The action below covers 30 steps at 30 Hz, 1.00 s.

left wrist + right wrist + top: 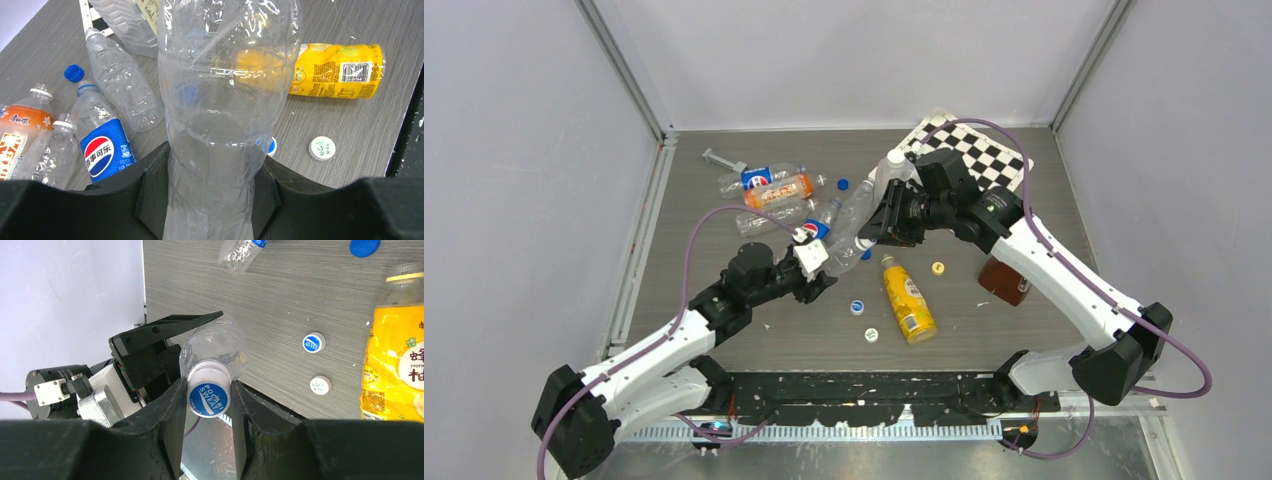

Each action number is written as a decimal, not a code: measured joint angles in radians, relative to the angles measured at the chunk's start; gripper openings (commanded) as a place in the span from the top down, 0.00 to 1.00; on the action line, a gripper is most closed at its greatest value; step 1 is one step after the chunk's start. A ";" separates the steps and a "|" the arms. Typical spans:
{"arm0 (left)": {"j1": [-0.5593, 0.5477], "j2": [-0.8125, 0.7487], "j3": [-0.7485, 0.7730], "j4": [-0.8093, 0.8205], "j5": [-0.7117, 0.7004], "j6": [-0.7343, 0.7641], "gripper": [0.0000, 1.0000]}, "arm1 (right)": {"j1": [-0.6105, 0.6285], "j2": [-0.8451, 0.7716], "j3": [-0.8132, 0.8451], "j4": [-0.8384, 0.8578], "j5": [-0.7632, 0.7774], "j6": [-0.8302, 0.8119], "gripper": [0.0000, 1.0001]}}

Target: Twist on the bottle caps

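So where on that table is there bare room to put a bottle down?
Bare table shows near the front, between the yellow bottle and the right arm's base, and along the back wall left of the checkerboard. Crowded: the far-left bottle pile and the loose caps mid-table.

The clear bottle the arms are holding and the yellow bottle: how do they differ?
The clear bottle is see-through; the yellow bottle is yellow with a printed label. The clear bottle is gripped, the left gripper on its body and the right gripper on its cap; the yellow bottle lies on its side, untouched. Both are plastic drink bottles.
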 measured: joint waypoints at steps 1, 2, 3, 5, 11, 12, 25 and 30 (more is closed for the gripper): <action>0.000 0.000 -0.001 0.003 -0.003 0.000 1.00 | 0.000 0.000 0.000 0.000 0.004 0.004 0.79; 0.000 0.000 -0.002 0.005 -0.005 0.000 1.00 | 0.001 0.000 0.000 0.001 0.009 0.010 0.78; -0.001 0.000 -0.002 0.006 -0.008 0.000 1.00 | 0.002 0.000 0.000 0.002 0.014 0.016 0.76; -0.001 0.001 -0.003 0.011 -0.013 0.000 1.00 | 0.002 0.000 0.002 0.003 0.022 0.023 0.73; -0.002 0.003 -0.003 0.041 -0.022 0.000 1.00 | 0.007 0.000 0.028 -0.003 0.041 0.023 0.56; -0.002 0.003 -0.003 0.048 -0.023 0.000 1.00 | 0.007 0.000 0.033 -0.005 0.042 0.023 0.53; -0.019 0.009 0.000 0.134 0.010 0.003 1.00 | 0.014 0.000 0.061 -0.018 0.061 0.019 0.17; -0.019 0.031 0.013 0.134 0.011 -0.006 1.00 | 0.014 0.000 0.099 -0.029 0.069 -0.005 0.08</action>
